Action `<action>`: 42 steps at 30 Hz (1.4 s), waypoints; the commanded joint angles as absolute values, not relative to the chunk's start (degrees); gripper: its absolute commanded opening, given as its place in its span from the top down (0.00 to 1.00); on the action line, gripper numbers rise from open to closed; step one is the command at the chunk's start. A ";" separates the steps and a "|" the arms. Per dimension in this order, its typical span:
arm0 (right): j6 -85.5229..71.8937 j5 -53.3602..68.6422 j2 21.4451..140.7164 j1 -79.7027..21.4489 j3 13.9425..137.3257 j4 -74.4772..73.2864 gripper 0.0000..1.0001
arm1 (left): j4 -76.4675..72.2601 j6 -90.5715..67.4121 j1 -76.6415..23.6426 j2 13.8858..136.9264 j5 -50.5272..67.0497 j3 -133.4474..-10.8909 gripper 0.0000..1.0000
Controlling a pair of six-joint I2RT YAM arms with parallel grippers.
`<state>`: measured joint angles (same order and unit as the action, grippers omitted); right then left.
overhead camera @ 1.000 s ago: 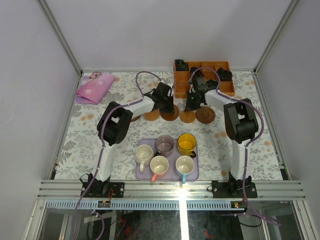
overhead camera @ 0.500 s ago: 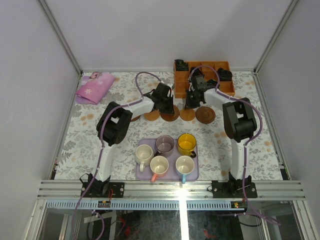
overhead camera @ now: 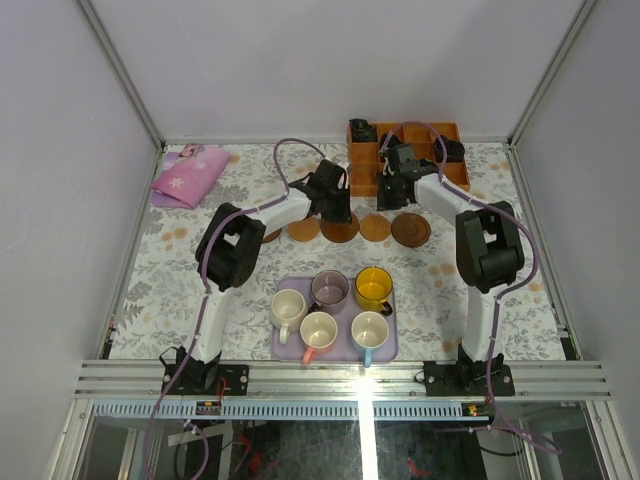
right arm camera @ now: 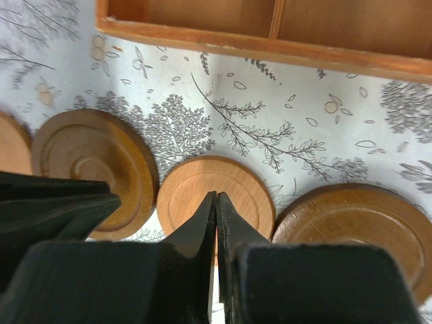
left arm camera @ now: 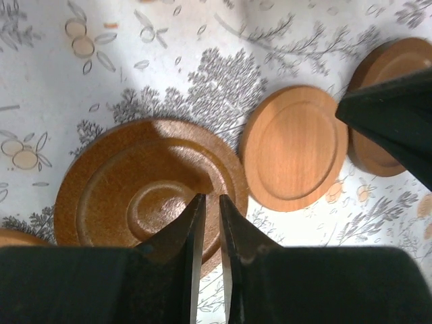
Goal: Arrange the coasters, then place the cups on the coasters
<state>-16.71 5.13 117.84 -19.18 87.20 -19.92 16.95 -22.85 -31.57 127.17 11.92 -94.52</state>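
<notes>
Two neighbours noted: dark coaster (left arm camera: 128,189) lay directly beneath left gripper (left arm camera: 210,200) (jaws a slit apart, empty); tan coaster (right arm camera: 187,192) lay beneath right gripper (right arm camera: 216,196), jaws closed, empty.

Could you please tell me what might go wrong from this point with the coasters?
The left pincer and right pincer work side by side over the coaster row; they could collide. The dark coaster under the left pincer nearly touches the light coaster; a nudge could shove both out of line.
</notes>
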 commanded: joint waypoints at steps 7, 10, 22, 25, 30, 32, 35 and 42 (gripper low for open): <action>-16.17 -0.72 106.52 -17.30 84.21 -19.48 1.00 | 18.15 -21.93 -31.53 123.47 10.32 -98.16 0.84; -17.55 -0.50 103.74 -14.87 80.41 -17.88 1.00 | 15.54 -23.59 -30.17 119.31 9.46 -93.51 0.84; -15.97 -6.49 96.43 -11.17 72.54 -17.59 1.00 | 7.11 -26.58 -20.01 100.25 0.80 -72.09 0.83; -16.46 -6.70 96.64 -11.19 71.90 -18.79 1.00 | 7.07 -27.74 -17.45 98.79 0.70 -69.08 0.82; -16.93 -6.50 99.19 -11.16 70.88 -20.28 1.00 | 8.87 -28.65 -15.36 100.74 2.72 -68.49 0.82; -17.12 -5.65 100.58 -11.22 70.80 -20.64 1.00 | 9.20 -28.66 -15.28 101.75 3.20 -68.83 0.83; -17.22 -5.09 102.22 -11.19 70.67 -20.23 1.00 | 9.07 -28.87 -15.25 102.00 3.05 -68.92 0.83; -17.14 -4.29 106.15 -11.02 72.28 -21.08 1.00 | 9.14 -29.68 -14.54 102.41 3.19 -68.94 0.83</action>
<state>-16.95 -4.95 105.01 -10.87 70.89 -20.43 10.48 -28.73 -15.31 101.75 2.68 -68.64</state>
